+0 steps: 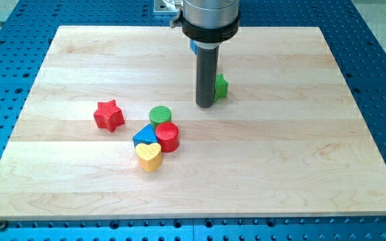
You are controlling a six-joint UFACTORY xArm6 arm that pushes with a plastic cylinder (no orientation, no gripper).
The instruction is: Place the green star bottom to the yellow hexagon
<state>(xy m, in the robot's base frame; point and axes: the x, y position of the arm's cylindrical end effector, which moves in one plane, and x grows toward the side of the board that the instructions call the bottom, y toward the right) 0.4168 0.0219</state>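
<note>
Tip (pixel 205 105) touching green block (pixel 221 86) on its left.

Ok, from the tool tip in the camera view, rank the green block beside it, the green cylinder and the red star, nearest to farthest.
From my tip:
1. Green block, partly hidden behind the rod, just to the view's right of it.
2. Green cylinder, toward the view's lower left.
3. Red star, farthest, well to the view's left.

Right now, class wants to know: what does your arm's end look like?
A silver-grey metal cylinder ends in a black collar, from which a straight dark rod drops to my tip. Something blue peeks behind the rod. No cables or markings show.
</note>
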